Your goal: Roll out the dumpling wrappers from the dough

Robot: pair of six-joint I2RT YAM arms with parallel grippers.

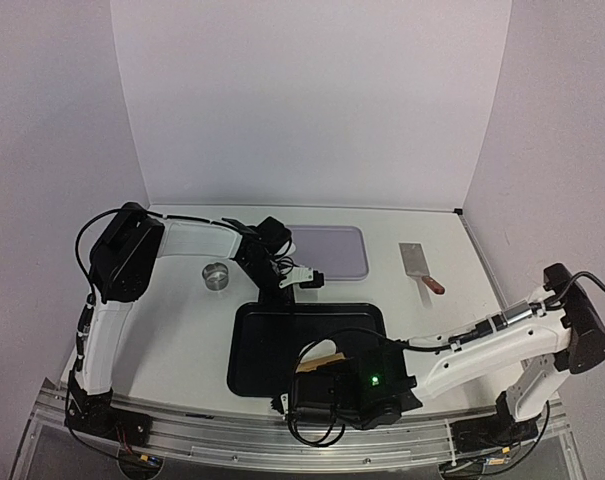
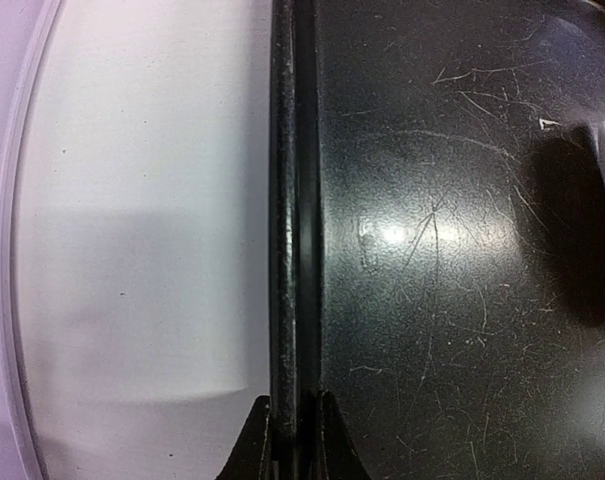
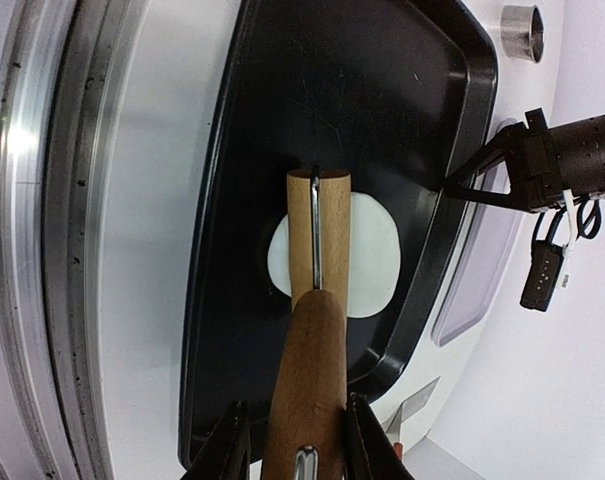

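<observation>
The dough [image 3: 374,255] is a flattened white sheet, roughly round, lying in the black tray [image 3: 382,90]. My right gripper [image 3: 294,418] is shut on the brown handle of a wooden rolling pin [image 3: 319,235], whose roller lies across the dough. In the top view the pin [image 1: 327,356] shows just ahead of my right wrist, and the dough is partly hidden under it. My left gripper [image 2: 294,425] is shut on the tray's far rim [image 2: 287,200]; it also shows in the top view [image 1: 282,293]. No dumpling wrappers are in view.
A small metal ring [image 1: 217,275] stands left of the tray's far edge. A lavender mat [image 1: 332,250] lies behind the tray. A metal scraper with a red handle [image 1: 419,265] lies to the right. White walls close the back and sides.
</observation>
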